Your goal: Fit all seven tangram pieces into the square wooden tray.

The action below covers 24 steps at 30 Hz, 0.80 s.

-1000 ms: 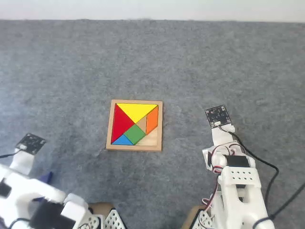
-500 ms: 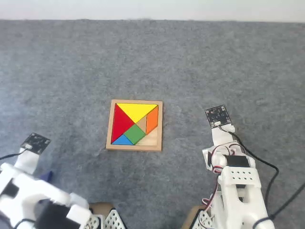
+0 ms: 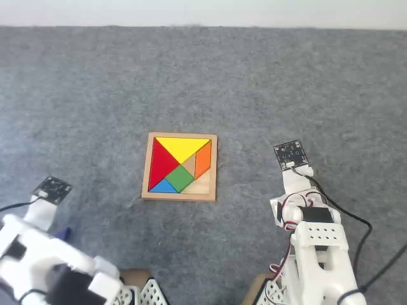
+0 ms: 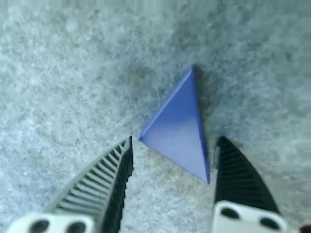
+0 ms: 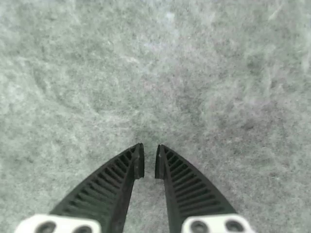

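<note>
Triangle (image 4: 182, 121) — blue — between jaws of left gripper (image 4: 175, 141)

One tray (image 3: 180, 198), five coloured pieces (image 3: 178, 148) (plus one loose triangle (image 4: 180, 131))

The left arm (image 3: 39, 251) sits low at the near left edge of the high view. Its white body is folded and angled inward, with its wrist camera board (image 3: 52, 189) at the forward end. The left gripper (image 4: 175, 141) points downward, its ribbed black fingers (image 4: 114, 174) spread wide apart. The right arm (image 3: 316, 238) stands at the near right, more upright, with its own wrist board (image 3: 290, 154) leading. The right gripper (image 5: 149, 160) also points downward — its two fingers are drawn together, with just a thin slit between the tips.
</note>
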### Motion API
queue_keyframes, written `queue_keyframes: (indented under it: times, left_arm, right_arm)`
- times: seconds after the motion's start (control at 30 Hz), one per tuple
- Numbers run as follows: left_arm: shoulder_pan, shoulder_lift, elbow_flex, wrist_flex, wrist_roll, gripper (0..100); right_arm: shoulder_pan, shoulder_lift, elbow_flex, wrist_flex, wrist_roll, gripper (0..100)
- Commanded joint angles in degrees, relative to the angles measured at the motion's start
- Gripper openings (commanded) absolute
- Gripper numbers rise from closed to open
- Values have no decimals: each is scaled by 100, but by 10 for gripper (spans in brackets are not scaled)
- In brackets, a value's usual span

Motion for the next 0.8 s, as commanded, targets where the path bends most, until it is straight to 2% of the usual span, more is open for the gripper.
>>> queue_keyframes:
  times: [0.0,0.13,0.47,0.57,0.67,0.77]
  left_arm:
    - [255,123,-541,1389,167,265]
    - [360,123,-857,2013,149,265]
    - [114,88,-875,1952,158,265]
    - [-202,114,-831,1266,378,264]
    - [-316,123,-286,9,835,265]
    - [-316,114,330,-642,818,268]
  right_arm:
    - [57,-92,-26,-57,62,62]
    - [57,-92,-26,-57,62,62]
    - [57,-92,-26,-57,62,62]
    - [57,-92,-26,-57,62,62]
    - [48,-92,-26,-57,62,62]
    - [48,-92,-26,-57,62,62]
